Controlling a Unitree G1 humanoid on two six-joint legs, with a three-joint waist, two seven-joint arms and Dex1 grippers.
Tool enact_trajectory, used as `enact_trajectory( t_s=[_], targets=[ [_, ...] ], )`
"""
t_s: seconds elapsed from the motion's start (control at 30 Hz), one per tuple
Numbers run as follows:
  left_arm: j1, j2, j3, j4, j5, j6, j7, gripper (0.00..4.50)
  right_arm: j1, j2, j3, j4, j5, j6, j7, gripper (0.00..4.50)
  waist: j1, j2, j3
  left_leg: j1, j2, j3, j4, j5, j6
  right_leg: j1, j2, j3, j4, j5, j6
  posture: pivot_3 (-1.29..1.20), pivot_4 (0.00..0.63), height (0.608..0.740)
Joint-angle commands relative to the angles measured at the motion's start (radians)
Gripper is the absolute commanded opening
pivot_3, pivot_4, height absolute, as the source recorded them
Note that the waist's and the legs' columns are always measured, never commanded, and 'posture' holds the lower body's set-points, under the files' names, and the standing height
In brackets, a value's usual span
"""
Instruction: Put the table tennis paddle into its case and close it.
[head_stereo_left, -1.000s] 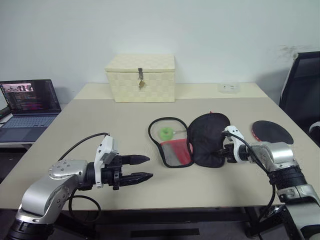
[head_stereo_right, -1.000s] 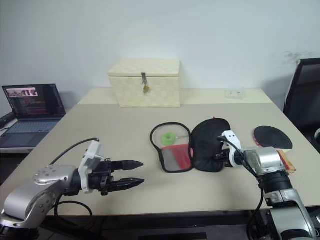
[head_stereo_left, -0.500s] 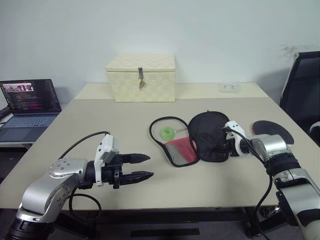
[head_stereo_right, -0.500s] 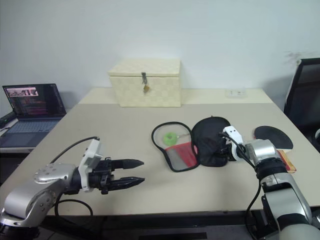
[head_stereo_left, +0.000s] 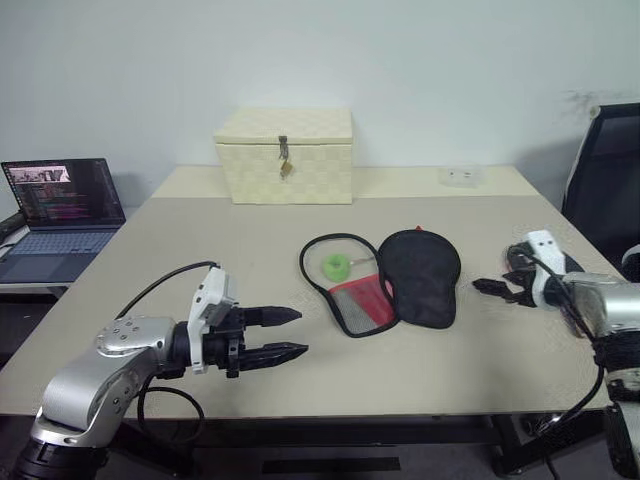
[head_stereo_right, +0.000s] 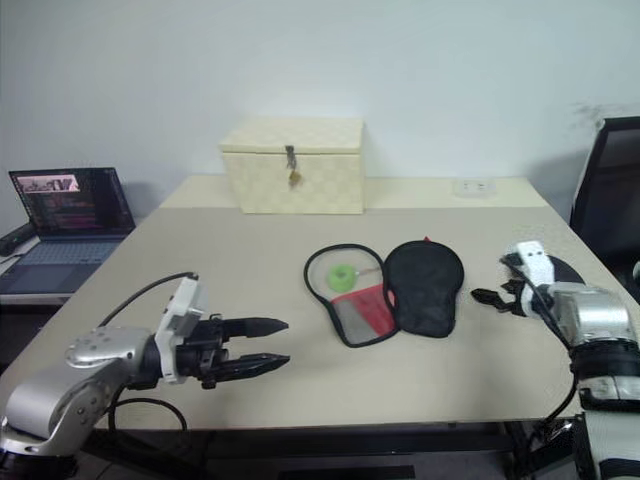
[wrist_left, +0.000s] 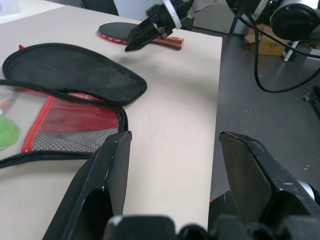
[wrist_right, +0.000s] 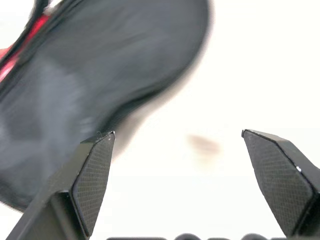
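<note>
Black fabric lies spread open on the surface (head_stereo_left: 200, 230): the case (head_stereo_left: 395, 280) is unzipped, its dark flap folded back beside the red mesh half, with a small green ball (head_stereo_left: 333, 265) resting in the clear pocket. Nothing is inside it that belongs to the task, so the packing has not begun.

The paddle (wrist_left: 120, 31) lies flat near the surface's right-hand edge, just behind the right pincer (head_stereo_right: 497, 293), with its pale handle pointing away from the case. In the head views the pincer's white housing covers most of it; only a sliver of the dark face shows behind. The right pincer hangs above the surface between case and paddle, jaws spread wide apart and empty, touching neither.

The left pincer (head_stereo_left: 285, 335) hovers low over the near part of the surface, well apart from the case, which lies ahead of its tips and off toward the right pincer. Its two black fingers stand apart with nothing between them.

Judged from how things lie, the opening of the case looks done and everything else is left: grasping the paddle, sliding it into the pouch, folding the flap over and running the zip round. The green ball in the pocket may or may not need moving; the pictures do not settle whether it would obstruct the paddle.
</note>
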Motion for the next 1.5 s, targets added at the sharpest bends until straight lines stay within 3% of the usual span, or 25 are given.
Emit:
enact_trajectory(
  t_s=[0.03,0.43,0.77,0.87,1.13,1.37,1.5],
  targets=[
    [-0.057,-0.009,0.009,-0.003,-0.036,0.004,-0.001,3.04,0.019,-0.045,-0.078,0.004,-0.036,-0.073,-0.12,4.48,0.003,0.0,0.0,0.0,0.0,0.0,0.0,0.0,0.0,0.0,0.0,0.0,0.0,0.0,0.0,0.0,0.15,0.74],
    [-0.264,-0.09,-0.082,0.109,0.002,-0.007,-0.025,3.04,0.011,-0.052,-0.107,0.289,-0.079,-0.215,-0.254,4.48,0.0,0.0,0.0,0.0,-0.001,0.001,0.001,0.0,0.0,0.0,0.001,0.001,0.0,0.0,0.0,0.0,0.15,0.74],
    [-0.284,-0.108,-0.1,0.139,0.032,-0.032,-0.043,3.04,-0.079,-0.026,-0.102,0.517,-0.073,-0.301,-0.265,4.48,-0.005,0.0,0.0,0.0,-0.001,0.002,0.001,0.0,0.0,0.001,0.002,0.001,0.0,0.0,0.0,0.0,0.15,0.74],
    [-0.274,-0.106,-0.096,0.135,0.034,-0.034,-0.042,3.04,-0.103,-0.02,-0.1,0.556,-0.075,-0.319,-0.271,3.95,-0.009,0.0,0.0,0.0,-0.001,0.001,0.001,0.0,0.0,0.001,0.002,0.001,0.0,0.0,0.0,0.0,0.15,0.74],
    [-0.233,-0.097,-0.083,0.118,0.054,-0.051,-0.02,3.04,-0.122,-0.01,-0.086,0.601,-0.102,-0.403,-0.332,1.22,-0.013,0.0,0.0,0.0,-0.001,0.001,0.002,0.0,0.0,0.001,0.002,0.001,0.0,0.0,0.001,0.0,0.15,0.74],
    [-0.206,-0.067,-0.03,0.126,0.044,-0.048,-0.013,3.04,-0.16,0.003,-0.076,0.495,-0.107,-0.404,-0.324,1.08,-0.02,0.001,0.0,0.0,-0.001,0.002,0.003,0.0,0.0,0.001,0.001,0.002,0.0,0.001,0.001,0.0,0.15,0.74],
    [-0.191,-0.024,0.022,0.139,0.02,-0.025,-0.02,3.04,-0.153,0.025,-0.085,0.25,-0.056,-0.27,-0.299,1.08,-0.023,0.007,0.004,0.0,-0.001,0.002,0.002,0.0,0.0,0.0,0.002,0.003,0.001,0.001,0.001,0.0,0.15,0.74]
  ],
)
